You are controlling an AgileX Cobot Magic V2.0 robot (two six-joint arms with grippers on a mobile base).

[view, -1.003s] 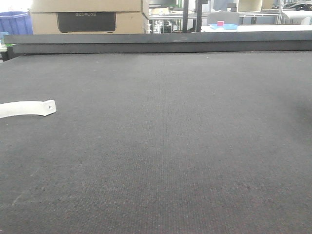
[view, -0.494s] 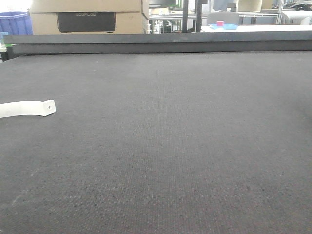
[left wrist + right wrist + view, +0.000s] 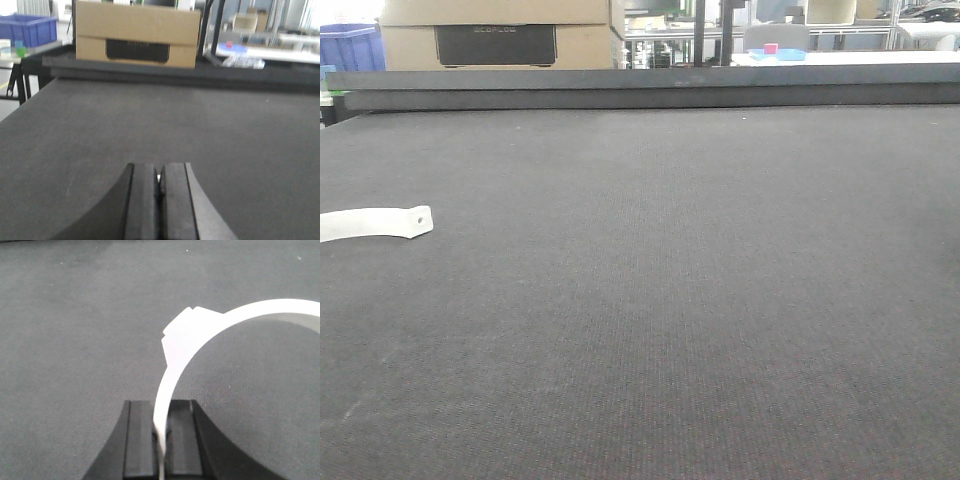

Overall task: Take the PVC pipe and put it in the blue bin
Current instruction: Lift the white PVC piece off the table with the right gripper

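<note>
The PVC pipe (image 3: 180, 347) is a thin white curved band with a flat tab, and it rises over the dark mat in the right wrist view. My right gripper (image 3: 161, 405) is shut on its lower end, pinching the band between both pads. Another white curved band with a small hole (image 3: 375, 222) shows at the left edge of the front view. My left gripper (image 3: 159, 167) is shut with nothing held, low over the mat. The blue bin (image 3: 32, 27) stands beyond the table's far left corner, and this blue bin (image 3: 350, 45) also shows in the front view. Neither gripper shows in the front view.
A cardboard box (image 3: 136, 34) with a dark window stands behind the table's raised far edge (image 3: 640, 88). Shelving and a white bench with small blue and pink items (image 3: 778, 50) are further back.
</note>
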